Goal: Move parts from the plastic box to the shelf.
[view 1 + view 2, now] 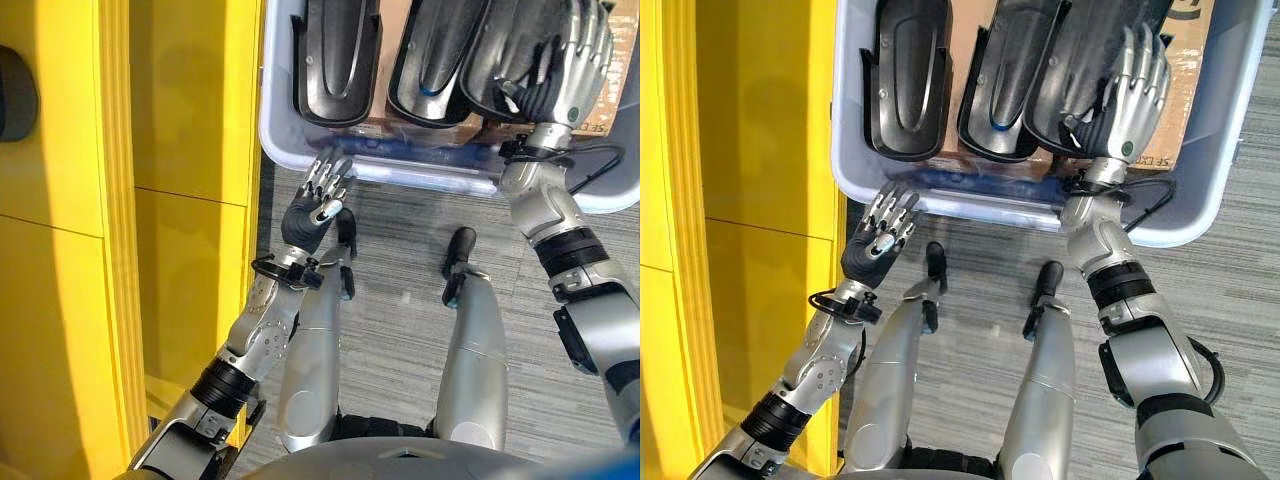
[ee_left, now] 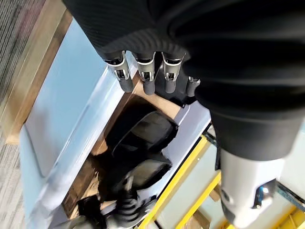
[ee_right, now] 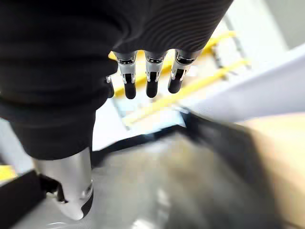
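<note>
Right hand point(image 1: 1132, 95) over part point(image 1: 1080, 70) (contact unclear).

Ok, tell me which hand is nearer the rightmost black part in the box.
Right. The right hand lies open on the rightmost black part inside the plastic box; the left hand hangs open outside the box's near wall, by its left corner.

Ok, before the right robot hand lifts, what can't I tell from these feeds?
- Far ends of the three black moulded plastic parts: cut off by the eye views' top edge.
- Contact between right robot hand and part: right wrist view blurred.
- Pale blue plastic box floor: covered by cardboard under the parts.
- Left robot hand idle, open.
</note>
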